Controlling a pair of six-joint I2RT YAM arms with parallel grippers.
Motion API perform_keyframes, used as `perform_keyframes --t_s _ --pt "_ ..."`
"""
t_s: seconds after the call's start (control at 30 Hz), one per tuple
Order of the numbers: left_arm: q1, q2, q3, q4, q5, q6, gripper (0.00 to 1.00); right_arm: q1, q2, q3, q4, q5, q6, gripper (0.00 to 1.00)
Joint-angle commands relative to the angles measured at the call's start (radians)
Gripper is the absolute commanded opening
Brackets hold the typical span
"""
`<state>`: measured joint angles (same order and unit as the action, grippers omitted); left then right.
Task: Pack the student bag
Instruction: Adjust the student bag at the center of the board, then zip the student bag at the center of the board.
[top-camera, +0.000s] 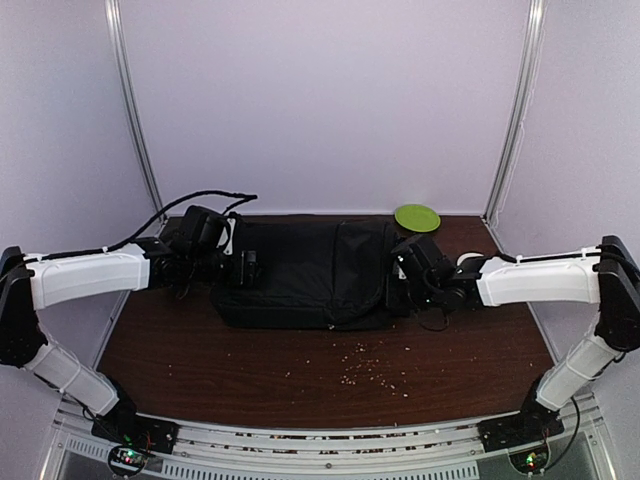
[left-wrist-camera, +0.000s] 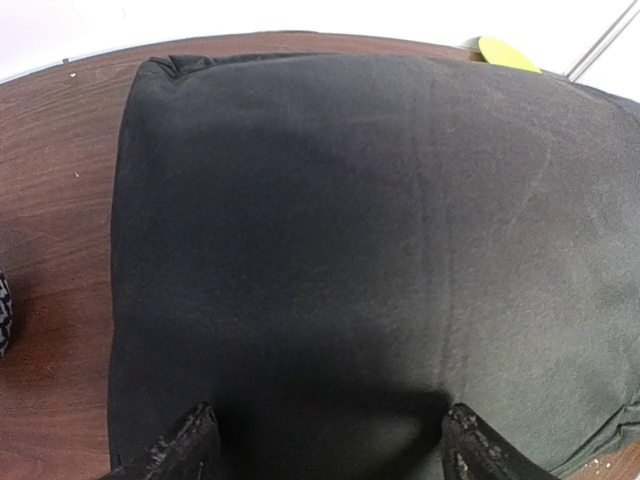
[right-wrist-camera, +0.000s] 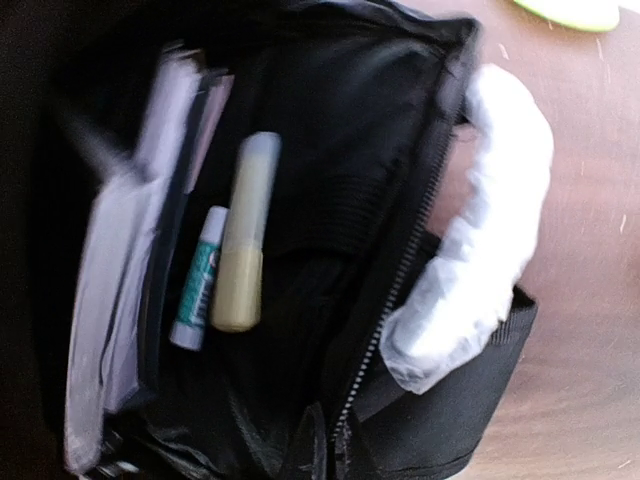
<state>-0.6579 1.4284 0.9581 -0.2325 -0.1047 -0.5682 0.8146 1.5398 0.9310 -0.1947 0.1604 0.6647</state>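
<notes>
The student bag (top-camera: 305, 270) is a large black backpack lying flat at the back middle of the table. My left gripper (top-camera: 246, 268) is at its left end; in the left wrist view it (left-wrist-camera: 330, 445) is open, fingers wide apart, just above the bag's smooth black fabric (left-wrist-camera: 350, 230). My right gripper (top-camera: 402, 272) is at the bag's right end. In the right wrist view its dark fingers (right-wrist-camera: 322, 450) look closed on the zip edge of the open compartment (right-wrist-camera: 330, 200). Inside lie a pale yellow tube (right-wrist-camera: 245, 235), a teal and white tube (right-wrist-camera: 198, 290) and papers (right-wrist-camera: 120, 260). The pale grey handle (right-wrist-camera: 475, 230) is beside the opening.
A lime green disc (top-camera: 417, 217) lies at the back right, by the bag's end; it also shows in the left wrist view (left-wrist-camera: 508, 53) and the right wrist view (right-wrist-camera: 570, 12). Small crumbs (top-camera: 368, 365) are scattered on the brown table in front of the bag. White walls stand around the table.
</notes>
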Motion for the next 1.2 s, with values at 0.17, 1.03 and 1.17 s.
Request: perform_keyframes --t_s 0.17,1.03,1.17 --pt "-0.005 0.056 0.03 0.052 0.086 -0.008 0.73 0.104 0.061 0.024 0.022 0.153 -0.288 0.05" --pt "-0.005 -0.119 -0.02 -0.011 0.075 -0.029 0.72 -0.097 -0.569 -0.292 0.303 -0.148 0.246 0.78" --pt "-0.005 -0.104 -0.031 0.004 0.102 -0.047 0.72 -0.136 -0.482 -0.298 0.492 -0.221 0.297 0.79"
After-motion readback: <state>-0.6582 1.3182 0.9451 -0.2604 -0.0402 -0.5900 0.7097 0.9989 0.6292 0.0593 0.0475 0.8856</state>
